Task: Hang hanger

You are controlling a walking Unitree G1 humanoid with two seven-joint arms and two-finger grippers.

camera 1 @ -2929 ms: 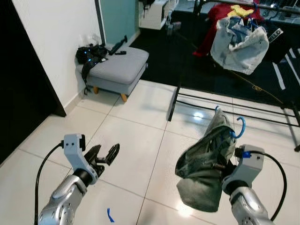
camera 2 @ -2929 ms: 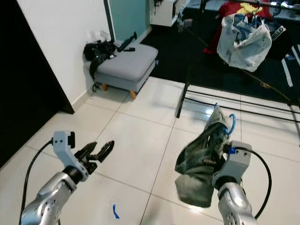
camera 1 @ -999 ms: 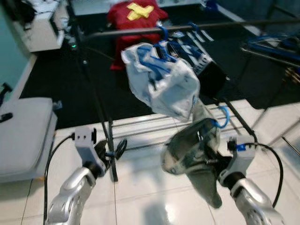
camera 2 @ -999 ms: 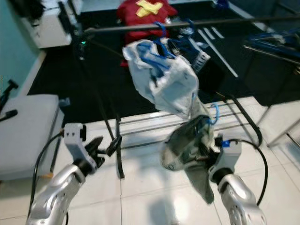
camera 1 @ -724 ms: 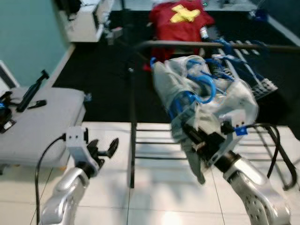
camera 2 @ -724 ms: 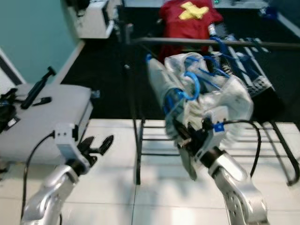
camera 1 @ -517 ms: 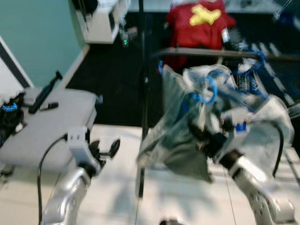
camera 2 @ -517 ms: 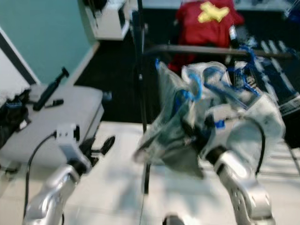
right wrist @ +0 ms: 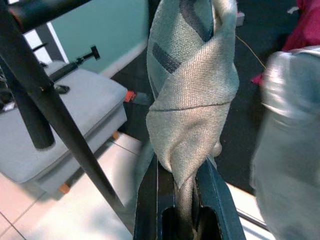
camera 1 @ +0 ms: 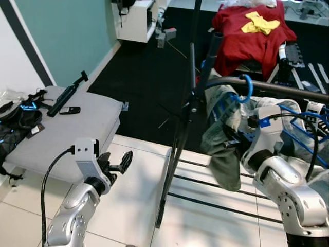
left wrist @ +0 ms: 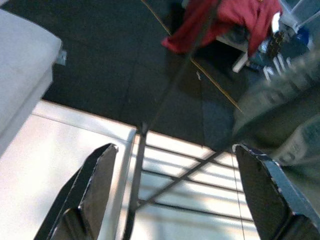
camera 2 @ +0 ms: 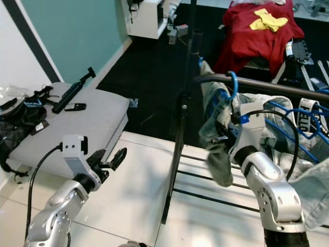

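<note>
A blue hanger [camera 1: 245,88] carries a grey-green garment [camera 1: 224,154]. Its hook curls over the dark horizontal rail [camera 1: 288,91] of the clothes rack. My right gripper [camera 1: 234,142] is just below the rail, shut on the bunched garment [right wrist: 192,90]; the cloth runs down between its fingers [right wrist: 150,200]. The hanger's body is hidden by cloth. My left gripper [camera 1: 119,161] hangs low to the left of the rack, open and holding nothing, its fingers [left wrist: 95,185] wide apart.
The rack's upright pole [camera 1: 184,123] and floor bars [camera 1: 216,200] stand between my arms. Pale garments on blue hangers [camera 1: 308,131] crowd the rail to the right. A grey ottoman [camera 1: 61,128] with a black bag [camera 1: 15,118] is left. A red garment [camera 1: 252,31] lies behind.
The view has swung and closed in on the rack. My right arm has lifted the garment and hanger from low up to the rail. The left gripper stays open.
</note>
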